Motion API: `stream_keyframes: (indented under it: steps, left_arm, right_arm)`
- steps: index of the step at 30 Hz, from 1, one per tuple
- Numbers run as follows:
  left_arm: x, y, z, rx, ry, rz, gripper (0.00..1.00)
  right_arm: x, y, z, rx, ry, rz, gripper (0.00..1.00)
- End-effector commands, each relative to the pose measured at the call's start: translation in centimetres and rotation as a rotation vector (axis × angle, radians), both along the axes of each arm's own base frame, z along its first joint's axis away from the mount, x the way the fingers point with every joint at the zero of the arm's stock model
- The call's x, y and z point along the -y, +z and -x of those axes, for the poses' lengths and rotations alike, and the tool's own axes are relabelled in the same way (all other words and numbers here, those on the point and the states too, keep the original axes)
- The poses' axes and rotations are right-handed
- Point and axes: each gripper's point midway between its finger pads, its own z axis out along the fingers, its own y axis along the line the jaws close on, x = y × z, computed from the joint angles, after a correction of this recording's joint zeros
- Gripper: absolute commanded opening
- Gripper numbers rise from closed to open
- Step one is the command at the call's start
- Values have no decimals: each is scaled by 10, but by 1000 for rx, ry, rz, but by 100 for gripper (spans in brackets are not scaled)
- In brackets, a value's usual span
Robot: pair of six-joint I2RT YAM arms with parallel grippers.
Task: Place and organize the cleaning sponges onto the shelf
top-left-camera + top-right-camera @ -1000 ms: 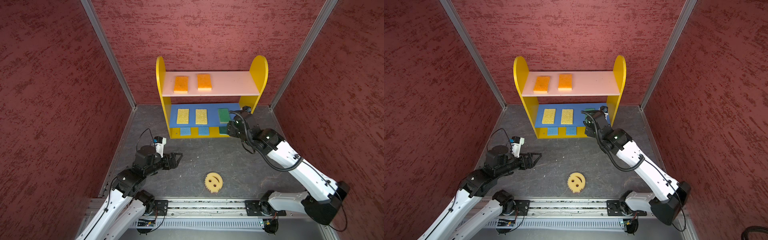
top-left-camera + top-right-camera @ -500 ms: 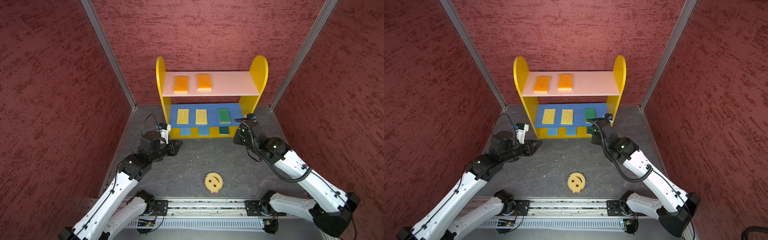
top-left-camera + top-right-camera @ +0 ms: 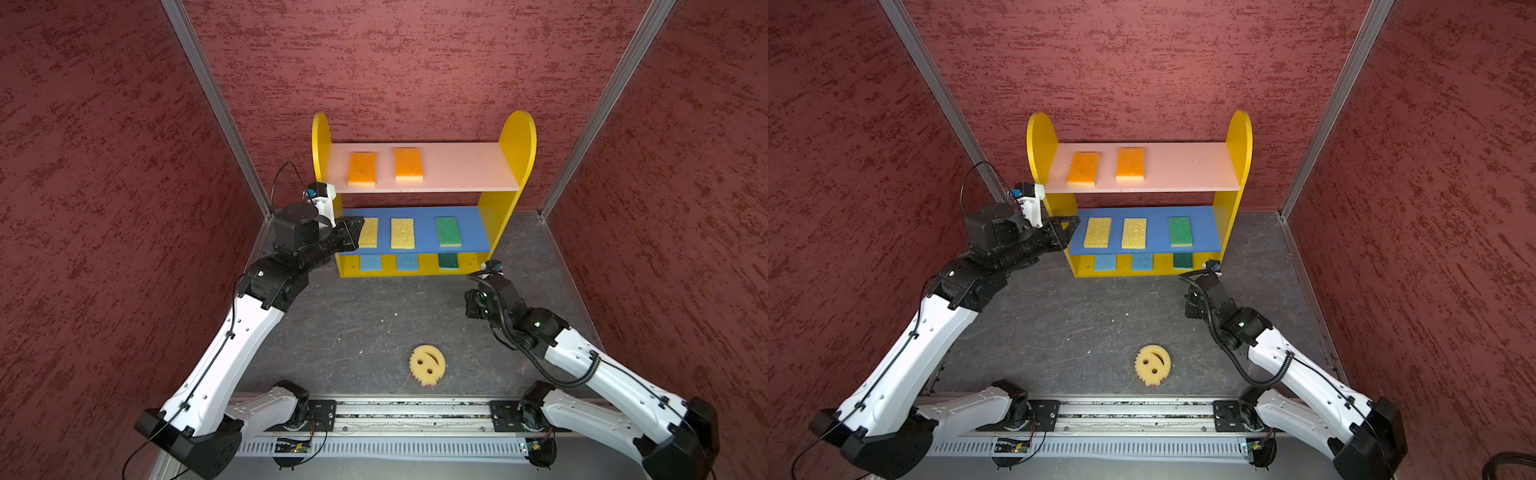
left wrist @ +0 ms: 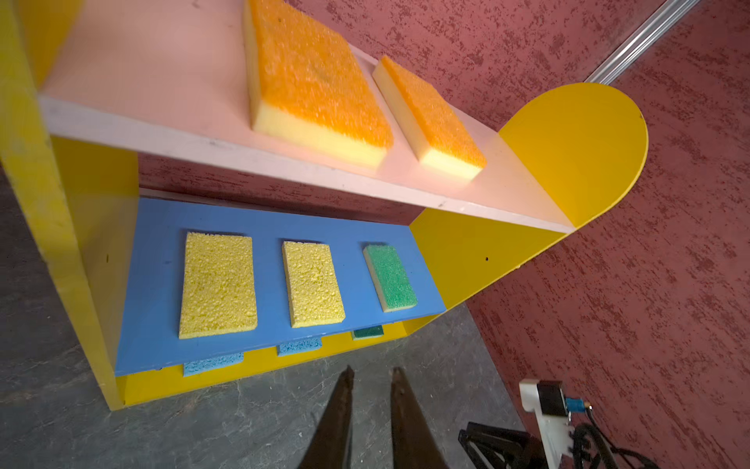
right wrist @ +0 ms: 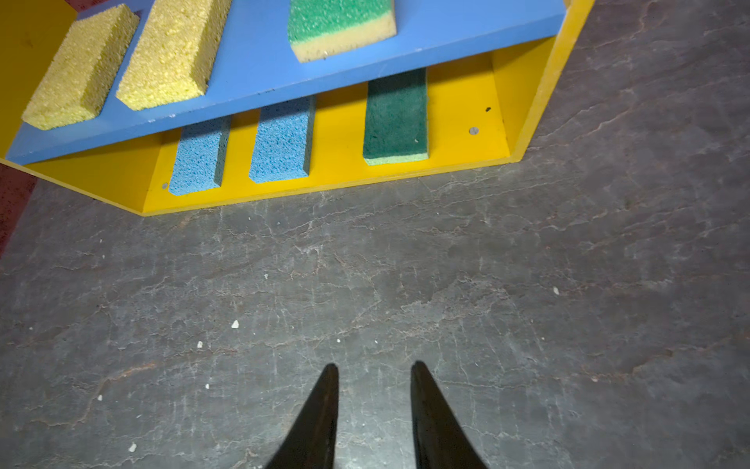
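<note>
One three-tier shelf (image 3: 515, 141) with yellow side panels stands at the far wall. There are nine foam sponges. Two orange rectangular sponges (image 3: 362, 168) lie on the pink top board (image 3: 465, 166). Two yellow rectangular sponges (image 3: 402, 233) and one green rectangular sponge (image 3: 449, 231) lie on the blue middle board (image 3: 424, 224). Two blue rectangular sponges (image 3: 370, 262) and one dark green rectangular sponge (image 3: 448, 260) lie on the yellow base. One round yellow smiley sponge (image 3: 427, 362) lies near, on the grey floor (image 3: 365, 316). The left gripper (image 4: 371, 369), by the shelf's left end, is parted by a narrow slit and empty. The right gripper (image 5: 375, 364), off the shelf's right corner, gapes wider and is empty.
</note>
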Motion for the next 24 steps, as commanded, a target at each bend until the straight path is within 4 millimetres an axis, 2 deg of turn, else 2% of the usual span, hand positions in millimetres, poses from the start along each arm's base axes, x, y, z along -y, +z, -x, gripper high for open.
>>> stream_keyframes:
  steps: [1,5,9,12,18,24]
  left_arm:
    - [3,23,-16,59,6,12,19]
    - [12,32,-35,82,9,31,19]
    - [15,30,-53,71,31,32,17]
    - [20,29,-63,69,30,38,10]
    - [20,37,-71,92,45,54,0]
    - [15,40,-76,108,73,51,0]
  right_arm:
    - [4,11,-6,98,-25,-32,37]
    - [9,0,-6,125,-8,17,42]
    - [12,-6,-8,129,-2,75,46]
    - [13,-12,-9,123,12,104,46]
    - [14,-28,-8,105,25,143,46]
    - [14,-35,-9,97,34,157,46]
